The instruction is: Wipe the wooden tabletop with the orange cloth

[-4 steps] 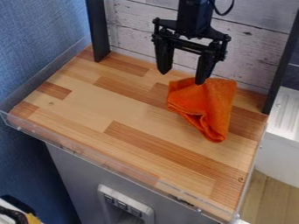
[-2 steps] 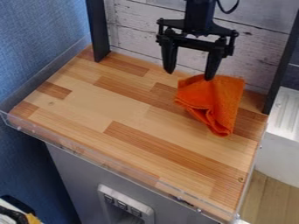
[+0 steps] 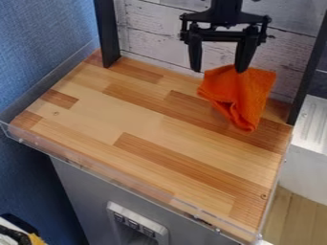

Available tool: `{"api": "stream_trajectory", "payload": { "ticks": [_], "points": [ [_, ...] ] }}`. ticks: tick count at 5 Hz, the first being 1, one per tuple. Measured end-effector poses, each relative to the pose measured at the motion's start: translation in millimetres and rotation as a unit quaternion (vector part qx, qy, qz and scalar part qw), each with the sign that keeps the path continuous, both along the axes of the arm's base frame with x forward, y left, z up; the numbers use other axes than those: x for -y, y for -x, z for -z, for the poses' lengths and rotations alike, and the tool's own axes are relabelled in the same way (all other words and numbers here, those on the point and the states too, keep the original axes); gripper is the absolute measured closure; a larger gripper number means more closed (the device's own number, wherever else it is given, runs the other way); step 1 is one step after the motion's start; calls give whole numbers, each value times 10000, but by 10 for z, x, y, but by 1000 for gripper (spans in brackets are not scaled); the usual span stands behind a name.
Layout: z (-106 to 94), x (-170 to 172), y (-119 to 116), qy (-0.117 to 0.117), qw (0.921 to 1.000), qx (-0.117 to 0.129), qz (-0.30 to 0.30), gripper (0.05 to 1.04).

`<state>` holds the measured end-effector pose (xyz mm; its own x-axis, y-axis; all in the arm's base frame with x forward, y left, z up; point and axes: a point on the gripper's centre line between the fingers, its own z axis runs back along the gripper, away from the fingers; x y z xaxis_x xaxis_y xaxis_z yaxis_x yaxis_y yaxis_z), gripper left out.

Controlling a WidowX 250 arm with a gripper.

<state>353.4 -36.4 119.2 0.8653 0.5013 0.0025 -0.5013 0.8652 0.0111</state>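
Note:
My gripper (image 3: 218, 71) hangs over the back right part of the wooden surface, its two fingers wide apart. An orange cloth (image 3: 240, 93), folded and creased, is at the right finger's tip and drapes down toward the front, narrowing to a rounded lower end. The right fingertip meets the cloth's upper edge; how the two are joined there, I cannot tell. Nothing sits between the fingers, and the left fingertip is just left of the cloth.
The wooden tabletop (image 3: 127, 115) has a clear raised edging (image 3: 121, 183) along its front. Whitewashed boards (image 3: 150, 33) stand behind, between dark posts (image 3: 106, 33) at left and right. A blue wall is on the left.
The gripper has moved right and up in the view. The orange cloth has shifted the same way along with the right finger, its lower end rising. The fingers have stayed apart.

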Motion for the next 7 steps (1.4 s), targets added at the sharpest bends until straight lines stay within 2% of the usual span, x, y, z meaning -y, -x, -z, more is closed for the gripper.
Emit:
{"api": "stream_trajectory", "payload": {
  "ticks": [2, 3, 5, 6, 7],
  "points": [
    [-30, 26, -121, -8, 9924, 125, -1225, 87],
    [-33, 65, -226, -21, 9870, 103, -1606, 134],
    [166, 79, -321, -48, 9780, 111, -2084, 714],
    [315, 97, -362, -51, 9766, 97, -2147, 929],
    [449, 103, -372, -68, 9748, 7, -2231, 1017]
  ]
}}
